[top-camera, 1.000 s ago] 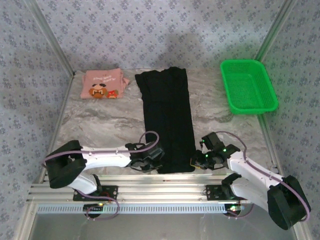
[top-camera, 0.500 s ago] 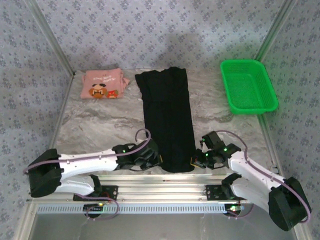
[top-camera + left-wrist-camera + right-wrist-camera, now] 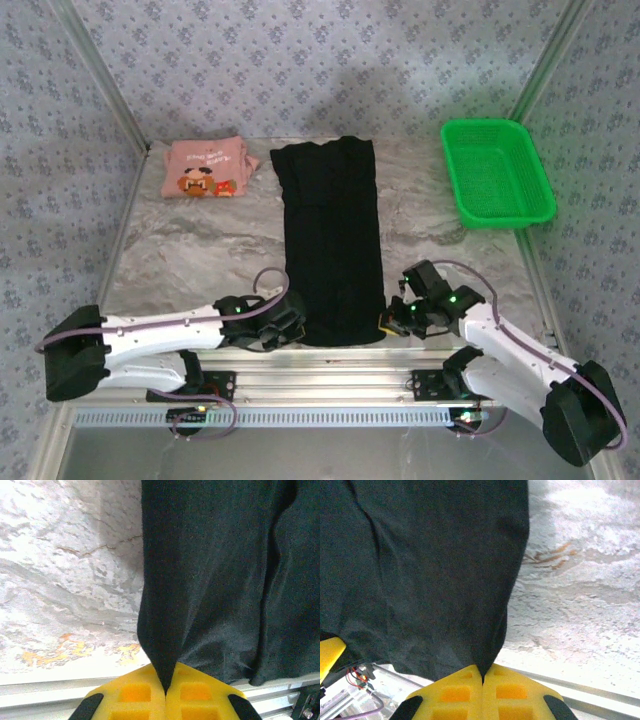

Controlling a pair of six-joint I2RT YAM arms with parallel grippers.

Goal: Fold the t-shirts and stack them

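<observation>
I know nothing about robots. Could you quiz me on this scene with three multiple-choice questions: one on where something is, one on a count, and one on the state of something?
1. Where on the table is the green basket?
A) far right corner
B) near left corner
C) dead centre

2. How many shirts lie on the table?
A) one
B) two
C) four

3. What are the left gripper and right gripper doing?
A) both open in mid-air
B) both shut on the black shirt
C) both shut on a towel

Answers:
1 A: the basket sits far right, by the wall.
2 B: the black shirt plus a pink shirt.
3 B: each wrist view shows black cloth pinched between closed jaws.
</observation>
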